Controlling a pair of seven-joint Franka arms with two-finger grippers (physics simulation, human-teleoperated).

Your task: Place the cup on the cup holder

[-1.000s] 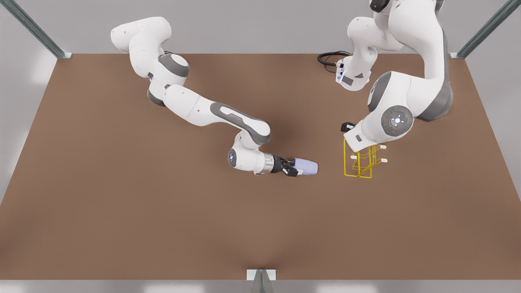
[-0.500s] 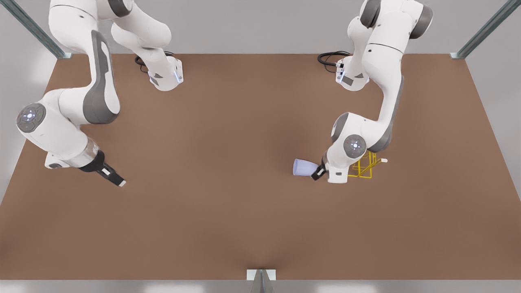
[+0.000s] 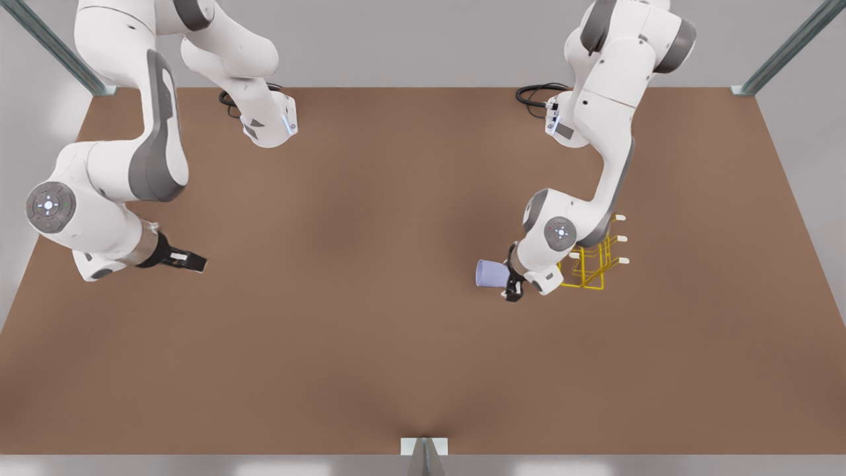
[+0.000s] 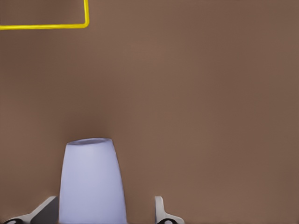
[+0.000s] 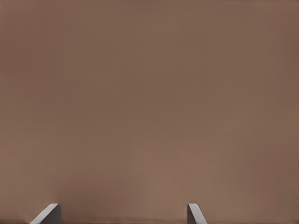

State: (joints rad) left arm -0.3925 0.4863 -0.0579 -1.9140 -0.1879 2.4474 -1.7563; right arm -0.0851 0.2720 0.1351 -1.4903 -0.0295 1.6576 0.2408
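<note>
Brown desk (image 3: 370, 370): left gripper (image 3: 510, 277) open around the cup (image 3: 490, 272) beside the rack (image 3: 593, 261) — right gripper (image 3: 188, 261) waits open, empty, near the opposite edge.

The front view looks steeply down on the brown table (image 3: 370, 357) from high above its near edge, facing both arm bases at the far side, far enough back to take in the whole tabletop.

The left wrist view rides just behind the left gripper (image 4: 105, 215), looking out along its fingers, close on the cup (image 4: 91, 182) between them, with a corner of the cup holder (image 4: 70, 24) farther ahead. The front view shares that patch: cup (image 3: 490, 273), left gripper (image 3: 511, 281), cup holder (image 3: 595, 264).

The right wrist view looks past the right gripper (image 5: 124, 215) at bare tabletop; the front view places that gripper (image 3: 195, 263) toward its left.
</note>
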